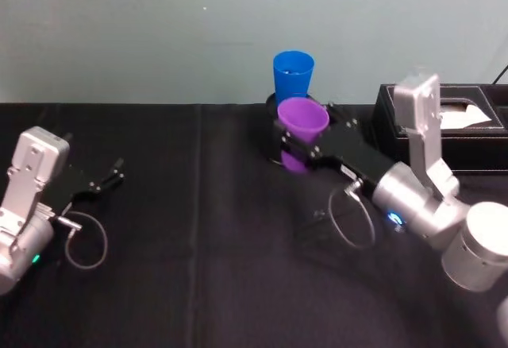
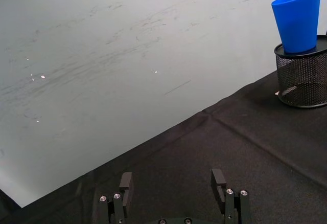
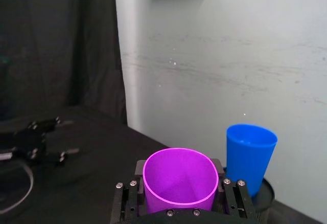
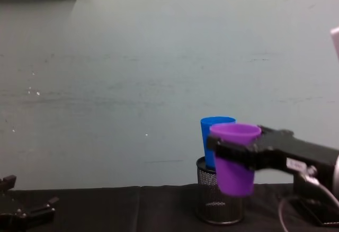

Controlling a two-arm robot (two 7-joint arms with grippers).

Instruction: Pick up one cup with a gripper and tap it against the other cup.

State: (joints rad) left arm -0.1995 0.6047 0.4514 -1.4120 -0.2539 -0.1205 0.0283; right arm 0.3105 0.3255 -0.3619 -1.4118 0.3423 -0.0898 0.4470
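Item 1. Table [image 1: 198, 245], black cloth, is running from the near edge to the pale far wall.

Item 2. Right arm [image 1: 421, 205], silver, is reaching in from the near right towards the far centre.

Item 3. Left arm [image 1: 28, 197], silver, is sitting parked at the near left.

Item 4. Box [image 1: 468, 137], black, is lying at the far right, well apart from the cups.

Item 5. Holder [image 4: 220, 203], black mesh, is standing at the far centre by the wall.

Item 6. Blue cup [image 1: 293, 74] is standing upright on top of the holder.

Item 7. Purple cup [image 1: 302, 119] is hanging upright and clear of the table, just on the near side of the blue cup. Whether the two are touching cannot be told.

Item 8. Right gripper [image 1: 300, 145] is pinching the purple cup about its upper half, one jaw on each side.

Item 9. Left gripper [image 2: 172, 183] is resting with its fingers spread and nothing between them.

Handling note, as a judgement: the tap is over and setting the purple cup down is the step in hand. The blue cup is perching high and looks light, so the purple cup is best eased down to the table slowly, kept level, clear of the blue cup. A hard push is likely to topple the blue cup off the holder
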